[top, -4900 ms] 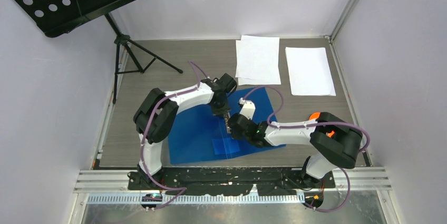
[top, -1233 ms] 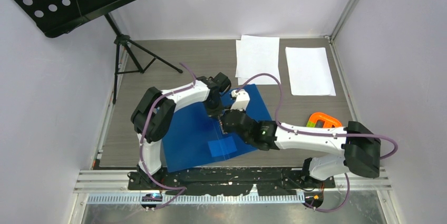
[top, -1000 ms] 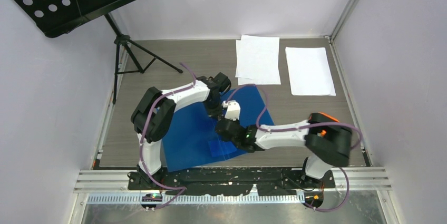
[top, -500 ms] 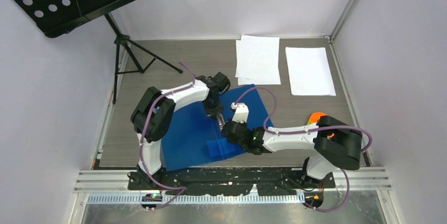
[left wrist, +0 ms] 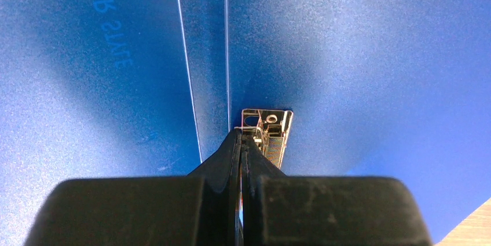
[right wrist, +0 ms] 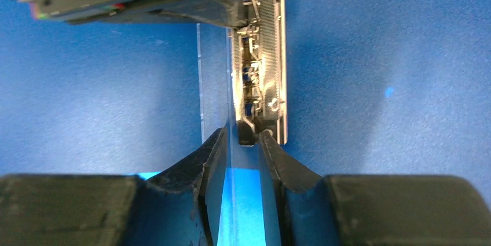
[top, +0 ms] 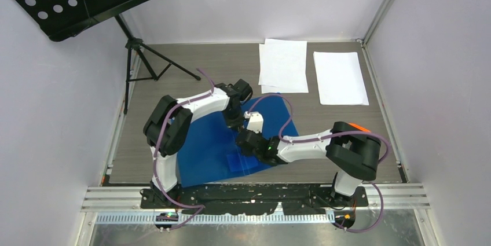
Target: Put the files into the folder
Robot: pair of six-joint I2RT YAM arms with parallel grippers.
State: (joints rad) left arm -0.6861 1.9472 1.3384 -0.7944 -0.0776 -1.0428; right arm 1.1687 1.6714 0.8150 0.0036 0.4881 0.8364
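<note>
Blue plastic folder (top: 202, 153) open lower centre: shut left gripper (left wrist: 241, 136) apparently steadies silver metal clip (right wrist: 260, 55); parted right gripper (right wrist: 242, 136) straddles its end, probably to lift.

My folder (top: 208, 153) is bright blue with a paler blue patch (top: 242, 162), and its clip (right wrist: 260, 66) gleams silver. The files (top: 284, 65) are plain white on the grey wood-grain desk (top: 226, 61). My left pincer (left wrist: 241, 137) and right pincer (right wrist: 243, 136) are black

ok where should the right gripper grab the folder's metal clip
The clip is probably best held at its near end, right gripper coming along the folder spine, straddling its narrow width: it lies flat and long, and the left gripper sits at the far end.
</note>
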